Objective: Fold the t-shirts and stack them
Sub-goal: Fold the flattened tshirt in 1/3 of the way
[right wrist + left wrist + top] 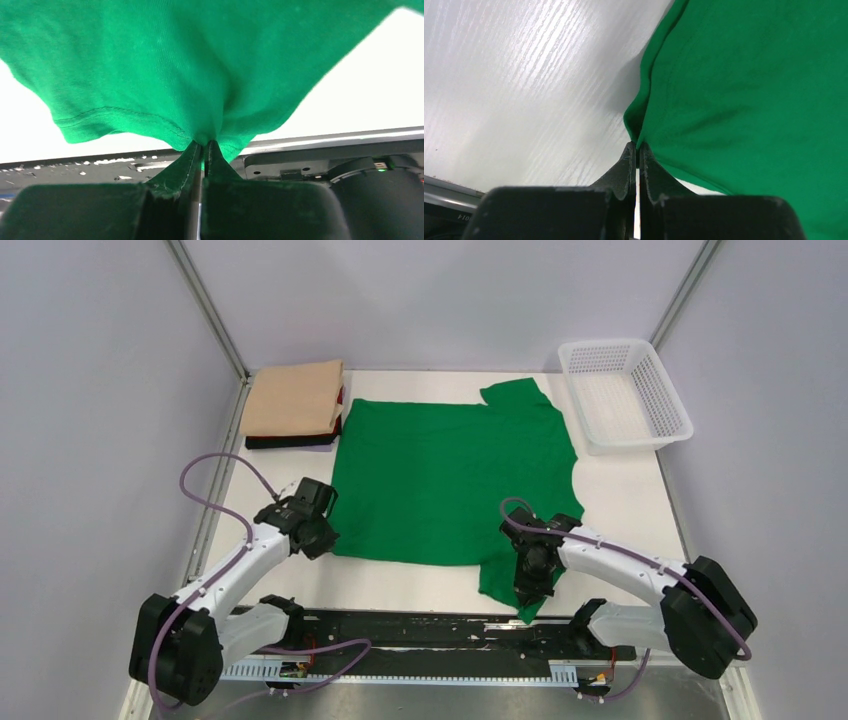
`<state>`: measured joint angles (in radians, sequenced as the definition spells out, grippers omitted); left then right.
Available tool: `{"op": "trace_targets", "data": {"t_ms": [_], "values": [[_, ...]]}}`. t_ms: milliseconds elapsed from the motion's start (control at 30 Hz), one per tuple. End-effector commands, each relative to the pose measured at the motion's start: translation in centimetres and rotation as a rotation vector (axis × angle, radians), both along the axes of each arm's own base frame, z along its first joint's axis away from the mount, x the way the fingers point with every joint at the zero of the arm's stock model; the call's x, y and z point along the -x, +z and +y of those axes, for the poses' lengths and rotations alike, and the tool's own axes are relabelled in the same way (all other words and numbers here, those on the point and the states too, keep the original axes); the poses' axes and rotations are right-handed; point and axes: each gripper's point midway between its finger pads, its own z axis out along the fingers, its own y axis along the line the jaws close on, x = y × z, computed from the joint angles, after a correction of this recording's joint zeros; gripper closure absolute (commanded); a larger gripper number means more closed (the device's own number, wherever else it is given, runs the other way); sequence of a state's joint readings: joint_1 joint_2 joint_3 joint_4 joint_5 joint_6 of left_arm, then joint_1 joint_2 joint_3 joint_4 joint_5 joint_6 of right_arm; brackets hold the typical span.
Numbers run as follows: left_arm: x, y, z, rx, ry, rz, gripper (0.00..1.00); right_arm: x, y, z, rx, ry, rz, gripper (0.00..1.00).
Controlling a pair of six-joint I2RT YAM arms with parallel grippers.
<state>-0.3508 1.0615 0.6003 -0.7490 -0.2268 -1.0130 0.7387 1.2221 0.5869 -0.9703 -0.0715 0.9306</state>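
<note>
Low over table (pixel 620 505), left fingers (pixel 626 169) and right fingers (pixel 188 161) pinch green t-shirt (pixel 450 470).

A white plastic mesh basket (pixel 668 398) sits open side up at the far right corner of the pale, wood-grained table (pixel 625 502). Plain grey walls (pixel 90 390) close the table in on three sides.
</note>
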Motion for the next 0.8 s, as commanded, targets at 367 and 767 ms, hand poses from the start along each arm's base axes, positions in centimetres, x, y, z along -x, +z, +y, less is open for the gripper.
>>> {"op": "trace_targets", "data": {"t_ms": [367, 767], "values": [[-5.5, 3.2, -3.3, 0.139, -0.046, -0.130, 1.00, -14.6, 7.6, -0.3, 0.199, 0.039, -0.457, 1.00], [-10.6, 5.1, -2.1, 0.149, 0.029, -0.196, 1.00, -22.9, 10.4, -0.8, 0.132, 0.139, -0.614, 1.00]]}}
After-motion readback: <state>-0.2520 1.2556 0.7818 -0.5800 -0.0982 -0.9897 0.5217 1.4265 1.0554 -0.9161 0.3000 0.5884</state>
